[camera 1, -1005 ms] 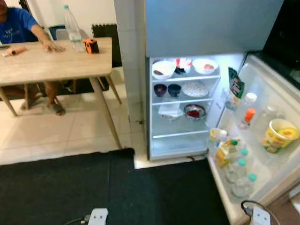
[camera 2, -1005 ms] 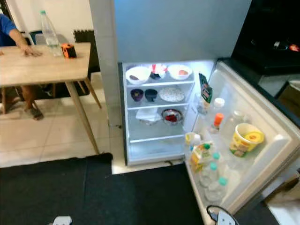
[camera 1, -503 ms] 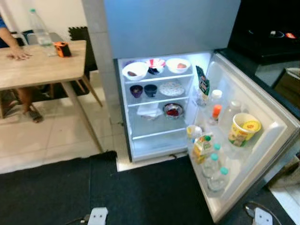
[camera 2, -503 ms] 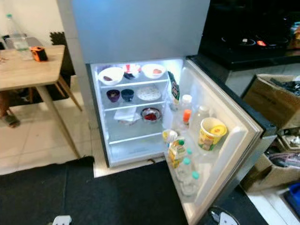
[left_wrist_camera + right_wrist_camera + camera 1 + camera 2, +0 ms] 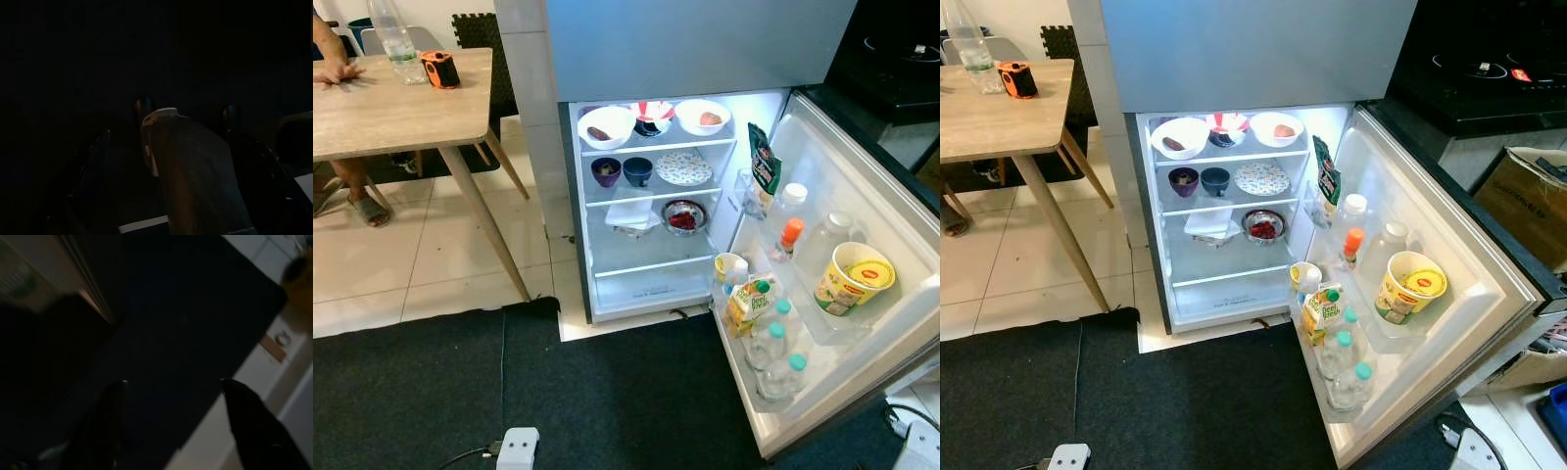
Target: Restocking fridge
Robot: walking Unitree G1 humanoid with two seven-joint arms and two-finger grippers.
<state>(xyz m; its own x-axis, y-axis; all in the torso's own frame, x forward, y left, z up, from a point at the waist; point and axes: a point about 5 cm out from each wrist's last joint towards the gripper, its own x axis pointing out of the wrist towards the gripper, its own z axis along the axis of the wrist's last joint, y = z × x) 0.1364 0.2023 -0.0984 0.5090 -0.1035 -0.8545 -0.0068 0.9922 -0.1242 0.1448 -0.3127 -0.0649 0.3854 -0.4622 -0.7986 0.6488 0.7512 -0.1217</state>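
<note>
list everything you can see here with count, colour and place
fridge: 1, grey, door open to the right
bowls: 3, white, top shelf
small bowls: 2, dark, second shelf
patterned plate: 1, white, second shelf
bowl of red food: 1, third shelf
folded white item: 1, third shelf
yellow tub: 1, upper door rack
juice carton: 1, yellow, lower door rack
green-capped bottles: 3, clear, lower door rack
table: 1, light wood, left of fridge
water bottle: 1, clear, on table
orange device: 1, on table
mat: black, on the floor
person's hand: 1, on table
left end effector: black, around a dark object
right end effector: black, open over the mat
</note>
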